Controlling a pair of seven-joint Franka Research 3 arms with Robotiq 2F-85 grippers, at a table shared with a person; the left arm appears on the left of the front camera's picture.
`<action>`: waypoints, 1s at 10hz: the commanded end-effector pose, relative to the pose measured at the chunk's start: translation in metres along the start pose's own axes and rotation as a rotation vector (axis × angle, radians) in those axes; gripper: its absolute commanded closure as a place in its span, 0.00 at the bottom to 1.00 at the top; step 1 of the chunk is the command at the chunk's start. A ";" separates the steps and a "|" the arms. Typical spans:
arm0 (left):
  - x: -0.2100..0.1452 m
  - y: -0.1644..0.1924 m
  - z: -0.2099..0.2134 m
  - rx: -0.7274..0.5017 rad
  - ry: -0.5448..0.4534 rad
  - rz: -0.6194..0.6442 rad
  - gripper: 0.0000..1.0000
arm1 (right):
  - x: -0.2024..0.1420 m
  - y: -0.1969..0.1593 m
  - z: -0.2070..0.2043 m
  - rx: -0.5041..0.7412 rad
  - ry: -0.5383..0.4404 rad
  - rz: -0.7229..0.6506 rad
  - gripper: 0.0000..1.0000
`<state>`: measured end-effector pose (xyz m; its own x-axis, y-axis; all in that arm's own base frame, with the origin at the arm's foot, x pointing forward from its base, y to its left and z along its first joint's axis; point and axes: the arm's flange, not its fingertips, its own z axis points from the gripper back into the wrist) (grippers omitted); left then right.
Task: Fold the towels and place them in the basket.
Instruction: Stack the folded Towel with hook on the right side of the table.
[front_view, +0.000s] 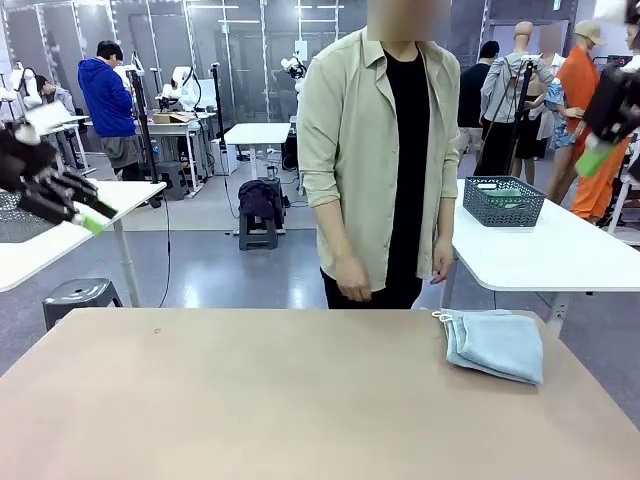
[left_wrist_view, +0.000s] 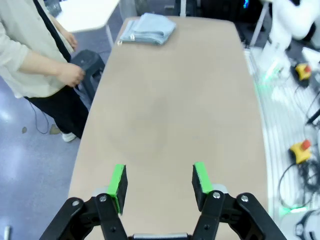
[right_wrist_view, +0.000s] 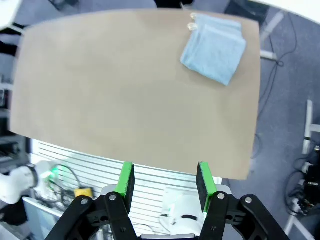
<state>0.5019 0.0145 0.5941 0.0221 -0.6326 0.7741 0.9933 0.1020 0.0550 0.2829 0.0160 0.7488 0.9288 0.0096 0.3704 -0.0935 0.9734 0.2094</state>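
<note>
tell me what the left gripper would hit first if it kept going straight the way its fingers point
Probably the bare tabletop: the left gripper, jaws open and empty, looks down along it. The folded towels lie at the far end, likely beyond the line; depth is unclear.

Soft terry-cloth towels (front_view: 494, 343) lie on a smooth matt table (front_view: 250, 400).

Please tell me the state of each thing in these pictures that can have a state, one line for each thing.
towels: folded, stacked at the table's far right corner, loops at one corner.
basket: upright on the white table behind, something greenish inside.
left gripper: open, empty, above the table.
right gripper: open, empty, raised.
person's hands: empty, lowered.
</note>
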 end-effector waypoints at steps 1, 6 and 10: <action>0.036 0.003 0.056 0.017 -0.160 0.226 0.33 | -0.006 -0.027 0.045 0.209 -0.070 -0.078 0.37; 0.041 -0.026 0.176 0.116 -0.179 0.888 0.33 | -0.028 -0.117 0.080 0.740 -0.101 -0.180 0.37; -0.038 -0.042 0.219 0.042 -0.324 1.250 0.33 | -0.057 -0.185 0.036 0.932 -0.088 -0.313 0.37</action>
<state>0.4345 0.1955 0.7069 0.8675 0.0414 0.4957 0.3932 0.5534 -0.7343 0.2341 -0.1721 0.7359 0.9290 -0.2755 0.2471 -0.1274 0.3889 0.9124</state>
